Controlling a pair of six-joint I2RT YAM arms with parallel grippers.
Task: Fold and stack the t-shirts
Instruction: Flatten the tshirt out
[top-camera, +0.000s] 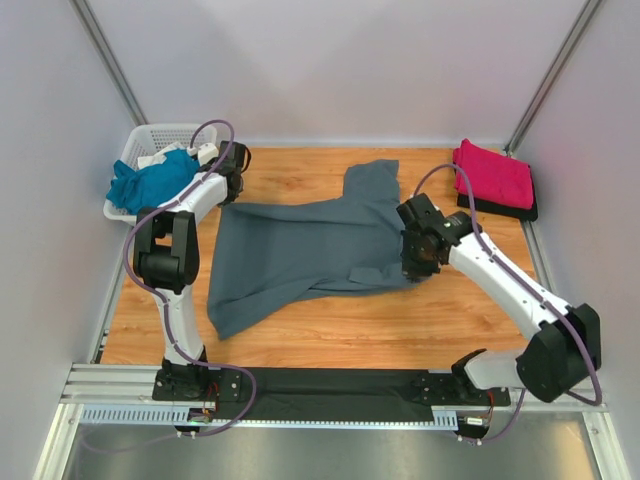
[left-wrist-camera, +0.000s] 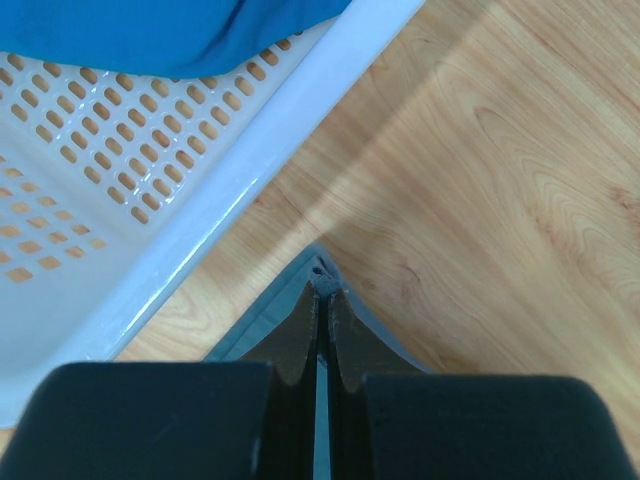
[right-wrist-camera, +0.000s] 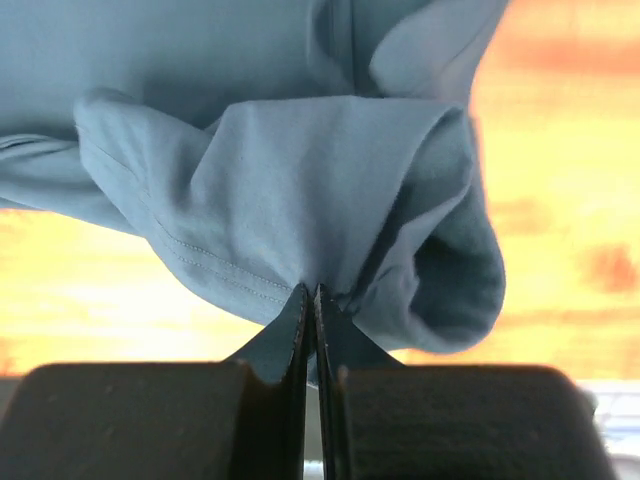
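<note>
While the left gripper (left-wrist-camera: 322, 290) pinches a corner of the slate-grey t-shirt (top-camera: 300, 250), basket (left-wrist-camera: 250, 190) just beside it, the right gripper (right-wrist-camera: 310, 295) clamps that shirt's bunched hem.

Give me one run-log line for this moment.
left tool: shut on grey tee corner by basket | right tool: shut on grey tee edge | teal tee: in basket | pink tee: folded, far right

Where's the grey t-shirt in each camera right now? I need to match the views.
Top external: grey t-shirt spread mid-table.
Left wrist: bottom centre, one corner in the left pincer.
Right wrist: bunched across upper frame, pinched by the right pincer.
Shared landmark: the wooden tabletop.
</note>
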